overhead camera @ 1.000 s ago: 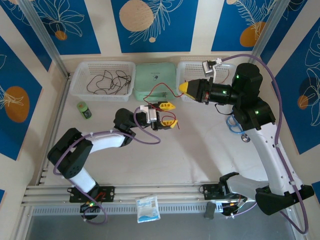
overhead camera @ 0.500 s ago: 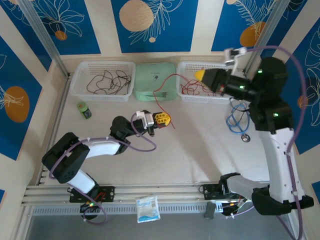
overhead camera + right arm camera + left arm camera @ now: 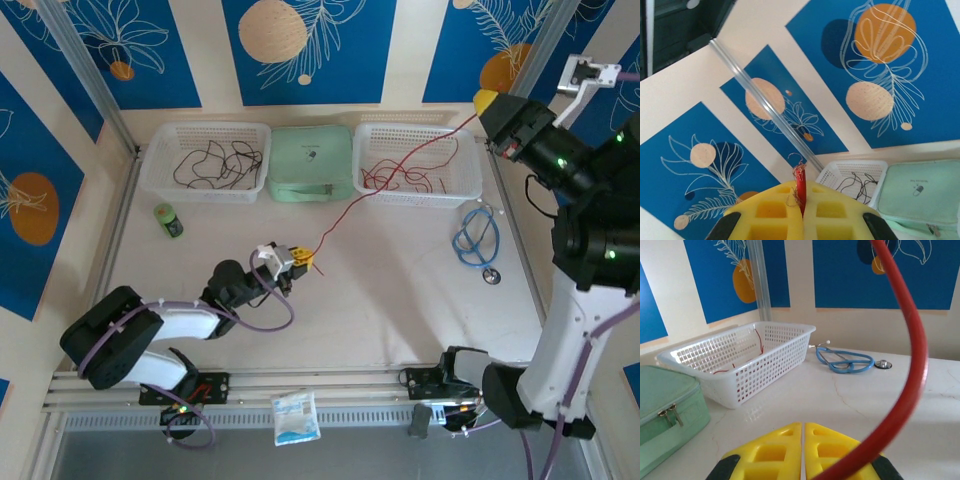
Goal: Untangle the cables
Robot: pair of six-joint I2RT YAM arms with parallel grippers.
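Note:
A long red cable [image 3: 400, 165] stretches in a nearly straight line from my left gripper [image 3: 303, 262], low over the table's middle, up to my right gripper [image 3: 485, 103], raised at the far right. The right gripper [image 3: 802, 186] is shut on the frayed end of the red cable [image 3: 800, 182]. In the left wrist view the left gripper [image 3: 803, 426] is shut, and the red cable [image 3: 912, 365] rises from the base of its fingers across the right one. Black cables [image 3: 215, 160] lie in the left basket, more red cables [image 3: 405, 180] in the right basket.
Two white baskets [image 3: 160, 185] [image 3: 420, 198] flank a mint green case [image 3: 312, 160] at the back. A blue stethoscope [image 3: 478, 240] lies at the right, a small green object [image 3: 168, 220] at the left, and a white packet [image 3: 296, 415] at the near edge.
My right gripper has swung up and right, drawing the red cable out straight. My left gripper has closed and pulled back toward the near left.

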